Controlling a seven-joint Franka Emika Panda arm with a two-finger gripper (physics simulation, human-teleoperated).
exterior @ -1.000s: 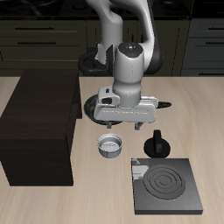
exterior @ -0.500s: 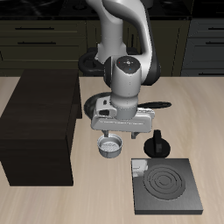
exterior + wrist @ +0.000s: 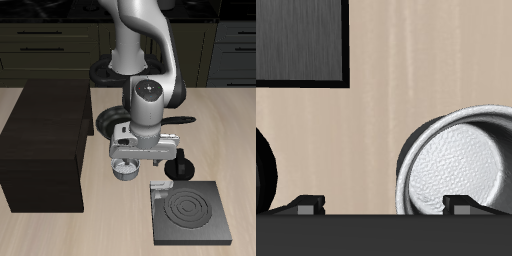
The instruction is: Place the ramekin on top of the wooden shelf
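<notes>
The ramekin (image 3: pixel 125 172), small, round, ribbed and grey-white, stands on the table just to the right of the wooden shelf. The wooden shelf (image 3: pixel 45 140) is a large dark box with a flat bare top. My gripper (image 3: pixel 140 163) is open and empty, low over the table, partly above the ramekin. In the wrist view the ramekin (image 3: pixel 456 165) lies off centre, under one fingertip (image 3: pixel 461 204), while the gripper (image 3: pixel 384 205) is centred over bare table beside it. The gripper hand hides part of the ramekin in the exterior view.
The stove's black control knob (image 3: pixel 180 165) stands close beside the gripper. A flat black stove burner plate (image 3: pixel 190 212) lies near the table's front edge. A black frying pan (image 3: pixel 108 122) sits behind the arm, its handle pointing away from the shelf.
The gripper has moved down and toward the table's front edge, now close over the ramekin. The ramekin, stove knob and pan have not moved.
</notes>
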